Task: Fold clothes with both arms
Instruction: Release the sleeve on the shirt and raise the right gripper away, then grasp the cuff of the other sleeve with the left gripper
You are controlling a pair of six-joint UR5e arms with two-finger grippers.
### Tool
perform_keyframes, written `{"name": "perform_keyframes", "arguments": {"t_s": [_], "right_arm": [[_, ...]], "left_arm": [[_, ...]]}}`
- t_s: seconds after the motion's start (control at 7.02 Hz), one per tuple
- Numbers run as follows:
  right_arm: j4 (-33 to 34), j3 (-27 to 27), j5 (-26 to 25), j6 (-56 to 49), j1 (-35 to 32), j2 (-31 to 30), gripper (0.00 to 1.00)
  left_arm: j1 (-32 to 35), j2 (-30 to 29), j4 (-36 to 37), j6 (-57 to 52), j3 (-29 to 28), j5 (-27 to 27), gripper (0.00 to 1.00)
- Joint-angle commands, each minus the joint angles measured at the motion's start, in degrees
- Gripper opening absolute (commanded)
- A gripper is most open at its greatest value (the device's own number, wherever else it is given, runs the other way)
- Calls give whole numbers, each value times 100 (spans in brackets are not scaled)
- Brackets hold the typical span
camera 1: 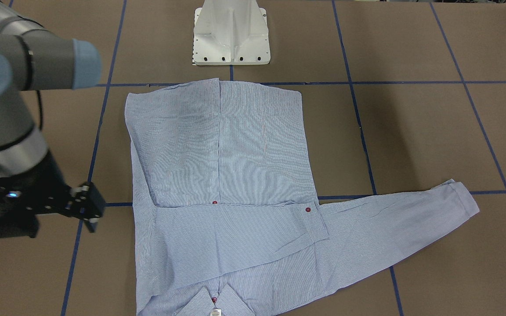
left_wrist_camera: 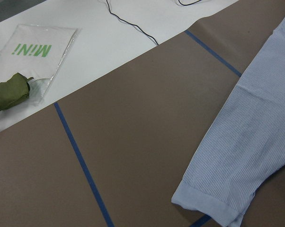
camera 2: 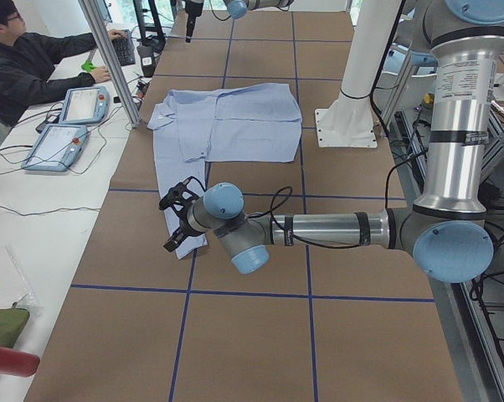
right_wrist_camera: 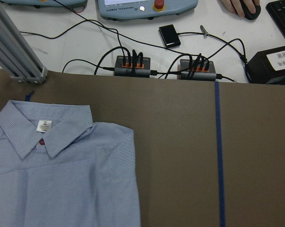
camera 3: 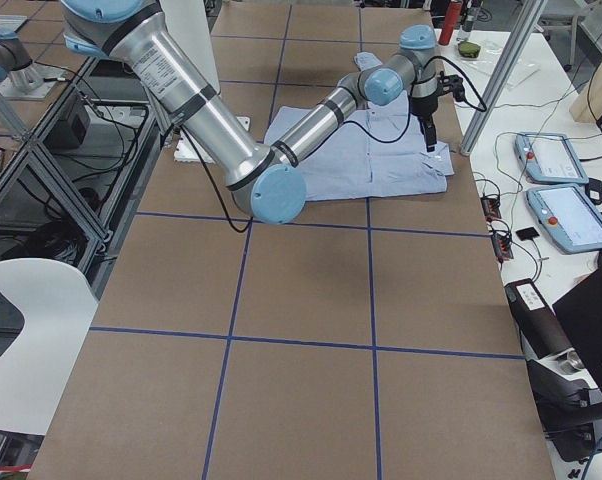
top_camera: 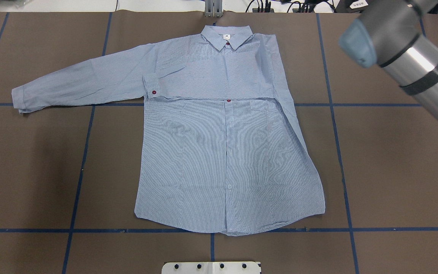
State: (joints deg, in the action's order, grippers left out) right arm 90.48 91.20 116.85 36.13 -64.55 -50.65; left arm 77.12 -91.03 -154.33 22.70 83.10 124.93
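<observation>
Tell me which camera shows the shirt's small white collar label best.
The right wrist view: the label is close and sharp. The overhead view shows the label as a tiny speck; the front-facing view clips the label at its bottom edge. The side views are too distant.

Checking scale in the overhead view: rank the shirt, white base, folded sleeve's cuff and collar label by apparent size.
1. The shirt, by far the largest.
2. The white base, though only a strip shows at the bottom edge.
3. The folded sleeve's cuff.
4. The collar label, smallest.
</observation>
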Motion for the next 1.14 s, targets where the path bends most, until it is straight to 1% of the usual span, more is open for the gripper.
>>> {"name": "perform_keyframes", "arguments": {"t_s": [0.0, 0.14, 0.28, 0.43, 0.57, 0.85, 1.0], "right_arm": [[5, 660, 977, -1333, -863, -1040, 100], [-13, 749, 980, -1345, -875, -1165, 100], [-21, 767, 971, -1337, -866, -1183, 100], [-21, 837, 971, -1337, -866, -1271, 100], [-21, 872, 971, -1346, -866, -1315, 100], [-21, 881, 971, -1337, -866, -1333, 100], [-21, 882, 963, -1337, -866, -1333, 100]], "left_arm": [[-1020, -20, -1173, 1916, -546, -1255, 100], [-1207, -116, -1527, 2270, -976, -1521, 97], [-1330, -178, -1765, 3022, -1172, -1559, 80], [-1758, -187, -1855, 3778, -1217, -2003, 69], [-2119, -205, -2056, 4099, -1374, -2451, 68], [-2175, -371, -2251, 4137, -1814, -2508, 65], [-2184, -372, -2242, 4128, -1841, -2508, 65]]}}
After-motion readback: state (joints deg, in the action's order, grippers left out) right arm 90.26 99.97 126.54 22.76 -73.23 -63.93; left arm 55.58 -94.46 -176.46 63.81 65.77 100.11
